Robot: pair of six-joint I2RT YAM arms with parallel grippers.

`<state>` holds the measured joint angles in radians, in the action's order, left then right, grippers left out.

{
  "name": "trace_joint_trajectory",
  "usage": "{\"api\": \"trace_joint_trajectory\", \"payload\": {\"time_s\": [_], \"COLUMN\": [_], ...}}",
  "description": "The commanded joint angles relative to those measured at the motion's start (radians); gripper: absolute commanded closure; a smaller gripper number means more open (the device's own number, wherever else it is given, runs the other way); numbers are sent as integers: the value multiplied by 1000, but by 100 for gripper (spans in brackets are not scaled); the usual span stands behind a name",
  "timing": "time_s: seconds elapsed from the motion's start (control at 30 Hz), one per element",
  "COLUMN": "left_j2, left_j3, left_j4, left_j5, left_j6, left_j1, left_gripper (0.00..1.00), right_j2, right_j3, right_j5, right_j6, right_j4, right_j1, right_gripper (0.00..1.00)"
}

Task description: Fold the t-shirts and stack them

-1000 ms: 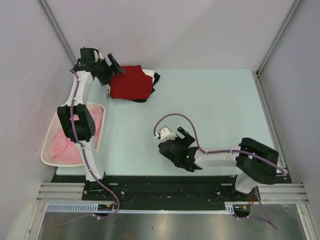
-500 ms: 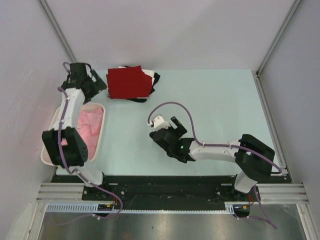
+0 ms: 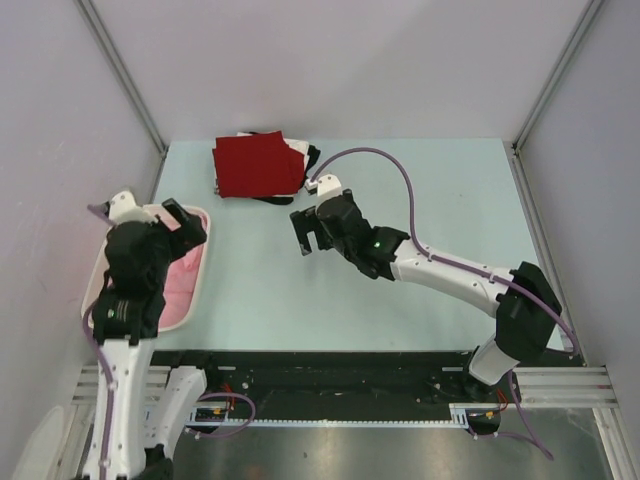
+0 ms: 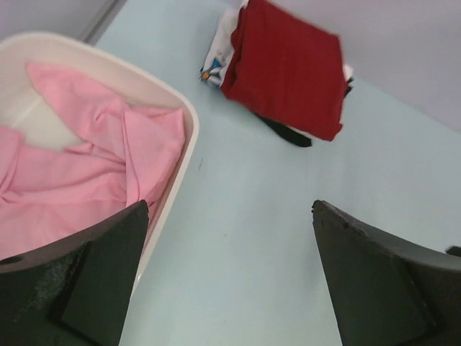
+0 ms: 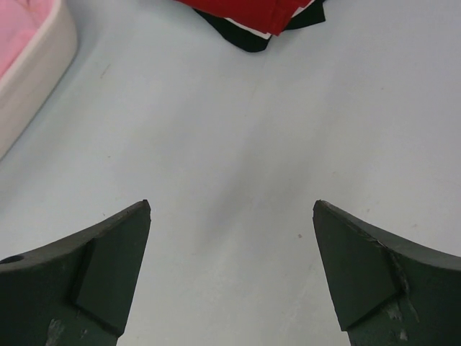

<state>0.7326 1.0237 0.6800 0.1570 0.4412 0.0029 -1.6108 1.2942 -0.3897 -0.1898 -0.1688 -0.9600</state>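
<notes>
Dark red t-shirt (image 3: pixel 258 166) lies folded, flat and square, topping the stack (image 3: pixel 310 156) at upper left of the worktop (image 3: pixel 440 200). Left end effector (image 3: pixel 183 218) has withdrawn to the basket (image 3: pixel 203 255), fingers apart; judged next shirt's turn.

Left wrist: pink t-shirt (image 4: pixel 79 173), soft and crumpled, fills the basket.

Right wrist: right end effector (image 5: pixel 232 209) spread, empty.

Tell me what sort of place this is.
Probably a robot test cell in a lab, not a home: plain grey panel walls enclose a pale green table, and two white-and-black robot arms are mounted by an aluminium rail at its near edge.
</notes>
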Motion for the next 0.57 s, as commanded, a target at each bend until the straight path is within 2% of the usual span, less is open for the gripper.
{"api": "trace_joint_trajectory", "payload": {"time_s": [0.0, 0.17, 0.33, 0.4, 0.43, 0.47, 0.5, 0.53], "left_j2": [-186, -260, -288, -298, -302, -305, -303, -299], "left_j3": [-16, 7, -19, -36, -40, -51, -54, -56], "left_j4": [32, 61, 38, 21, 4, -11, -20, -33], "left_j5": [75, -103, -149, -191, -191, -209, -211, -211], "left_j6": [-87, -45, -68, -76, -75, -82, -85, -81], "left_j1": [-52, -52, -52, -52, -52, -52, -52, -52], "left_gripper": [0, 0, 0, 0, 0, 0, 0, 0], "right_j2": [71, 114, 195, 248, 259, 273, 287, 301], "right_j3": [40, 56, 68, 82, 115, 144, 169, 169], "right_j5": [63, -150, -355, -380, -324, -316, -342, -457], "right_j6": [-74, -152, -97, -45, -43, -80, -83, -71], "right_j4": [-46, -135, -202, -234, -276, -349, -353, -336], "right_j1": [6, 33, 63, 85, 108, 128, 148, 145], "right_gripper": [0, 0, 0, 0, 0, 0, 0, 0]}}
